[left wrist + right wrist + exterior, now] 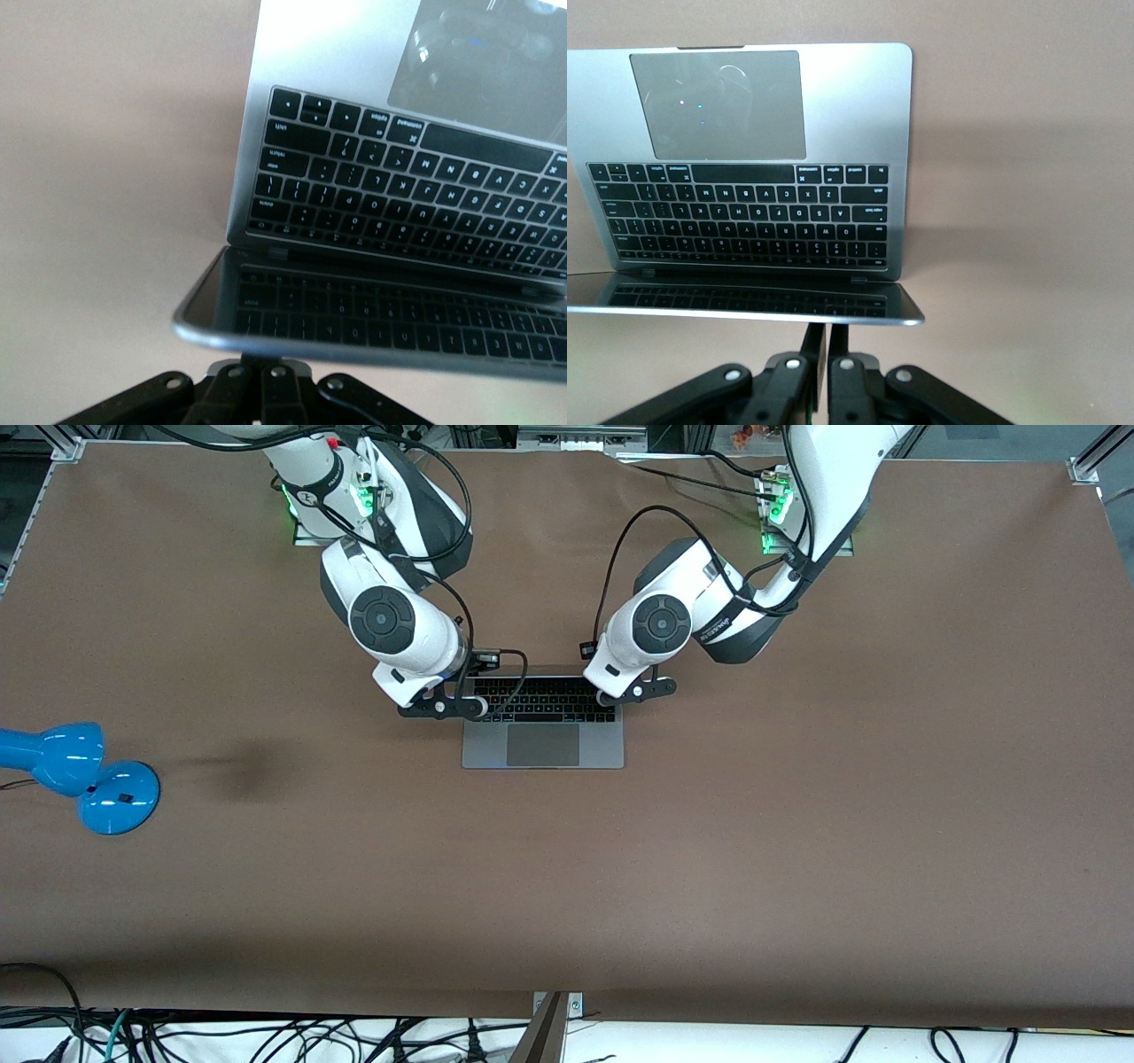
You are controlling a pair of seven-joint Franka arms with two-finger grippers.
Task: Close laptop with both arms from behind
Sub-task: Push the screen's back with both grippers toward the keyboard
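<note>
Laptop [542, 731] open mid-table; my left gripper [252, 376] and right gripper [826, 359], fingers together, press lid's top edge. Wrist views alone show screen mirroring keyboard; front view hides lid.

You get even, bright overhead light on the table [797, 824]; a soft shadow smudges it beside the blue lamp [80, 775]. The laptop [372, 177] glares and blurs in the left wrist view.

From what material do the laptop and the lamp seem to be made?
The laptop: probably metal, matte grey-silver body with an even brushed sheen; its keys are black, likely plastic, and its screen mirrors the keyboard like glass. The lamp: glossy blue, with bright highlights; painted metal or plastic, I cannot tell.
</note>
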